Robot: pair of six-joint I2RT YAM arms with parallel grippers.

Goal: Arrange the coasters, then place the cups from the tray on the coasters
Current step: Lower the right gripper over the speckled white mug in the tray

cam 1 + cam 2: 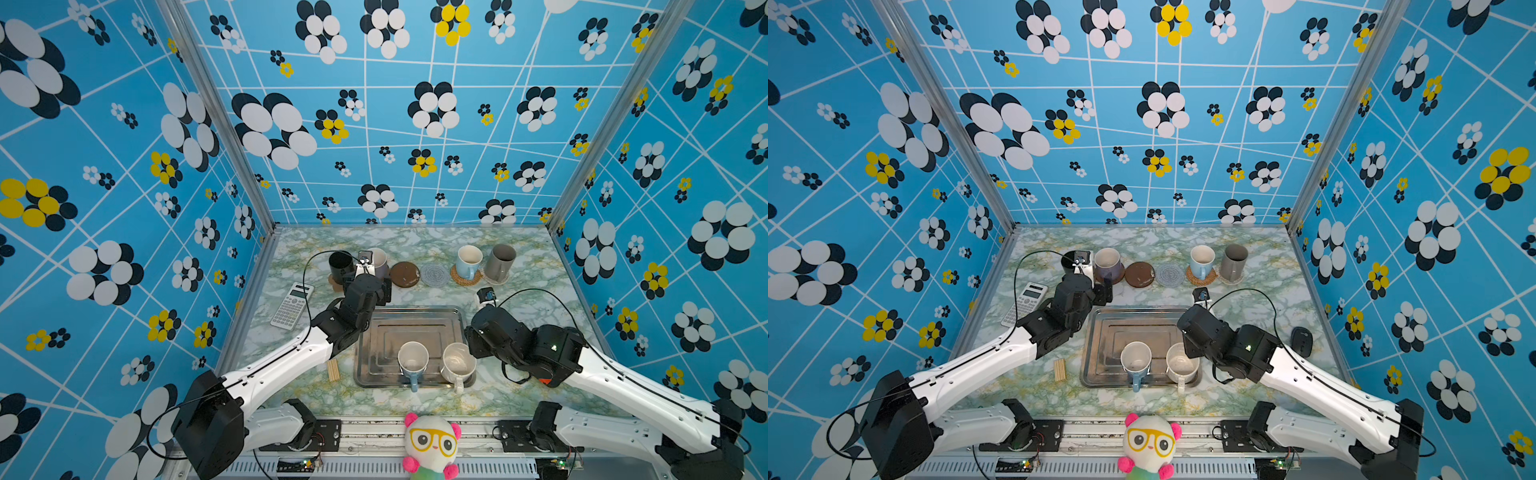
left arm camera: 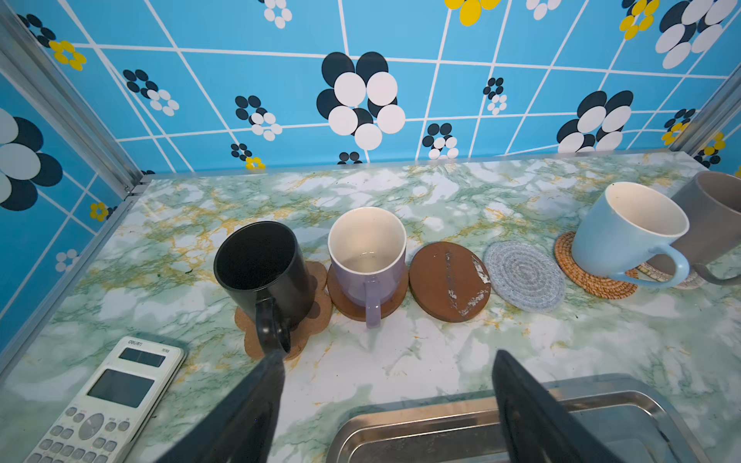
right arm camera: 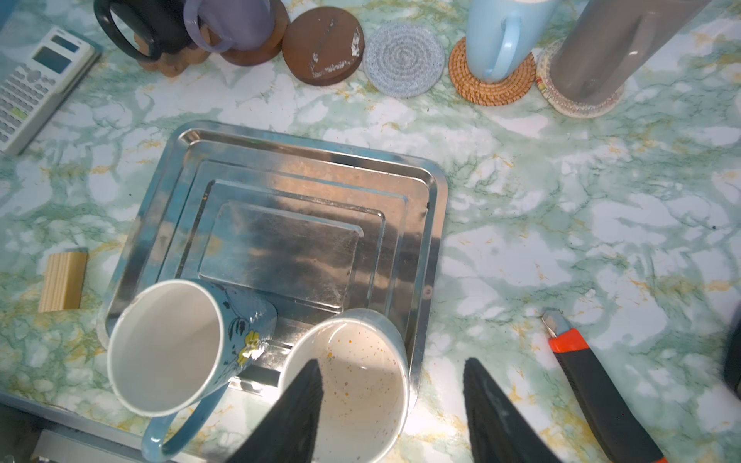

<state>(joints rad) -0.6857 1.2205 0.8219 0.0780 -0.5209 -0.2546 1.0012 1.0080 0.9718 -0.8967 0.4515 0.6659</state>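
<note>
Along the back runs a row: black cup (image 1: 340,264) on the paw coaster (image 2: 248,332), lavender cup (image 2: 367,260) on a brown disc, bare brown disc (image 1: 405,274), bare grey-blue woven coaster (image 1: 435,275), light blue cup (image 1: 468,259) on rattan, grey cup (image 1: 500,262) on the pale coaster. The steel tray (image 1: 409,332) holds a flowered blue cup (image 3: 168,344) and a speckled white cup (image 3: 361,385). My left gripper (image 2: 389,352) hangs open and empty between tray and lavender cup. My right gripper (image 3: 393,360) is open, one finger over the white cup's inside, the other outside its rim.
A calculator (image 1: 291,307) lies left of the tray and a small wooden block (image 1: 333,370) at its front left. An orange box cutter (image 3: 593,385) and a black mouse (image 1: 1301,341) lie to the right. A plush toy (image 1: 432,446) sits at the front edge.
</note>
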